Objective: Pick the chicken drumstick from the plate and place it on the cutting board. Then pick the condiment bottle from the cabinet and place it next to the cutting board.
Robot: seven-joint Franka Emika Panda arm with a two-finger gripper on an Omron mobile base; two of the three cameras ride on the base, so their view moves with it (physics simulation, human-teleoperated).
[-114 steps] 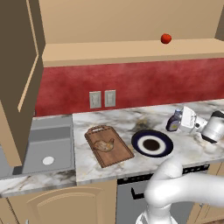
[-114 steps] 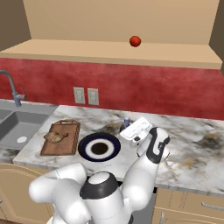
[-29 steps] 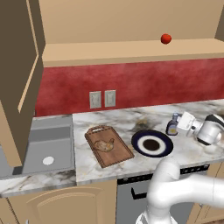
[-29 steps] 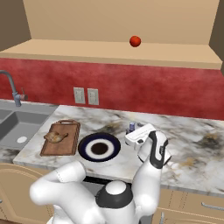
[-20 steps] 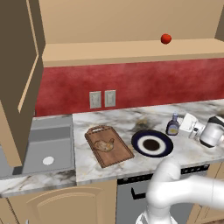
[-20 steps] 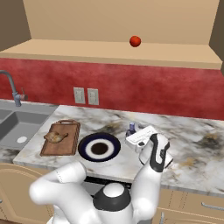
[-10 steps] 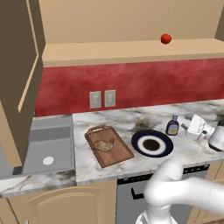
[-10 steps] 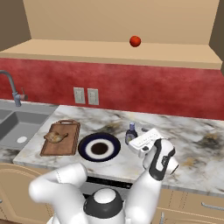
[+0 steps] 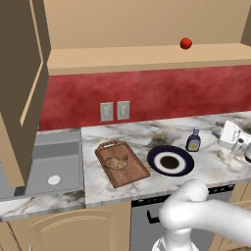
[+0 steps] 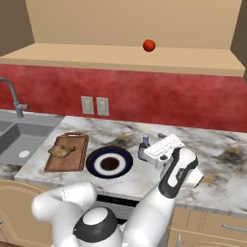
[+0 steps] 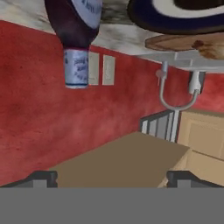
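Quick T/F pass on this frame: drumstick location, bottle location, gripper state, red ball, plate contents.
1. The chicken drumstick lies on the cutting board. True.
2. The condiment bottle stands on the cabinet shelf. False: it stands upright on the marble counter, just beyond the plate, on the side away from the board.
3. The gripper is shut on the bottle. False: its jaws stand open and hold nothing; in the right base view the bottle sits apart, just left of it.
4. The plate holds no drumstick. True.
5. The small red ball rests on the counter beside the sink. False: it sits on the shelf of the cabinet.
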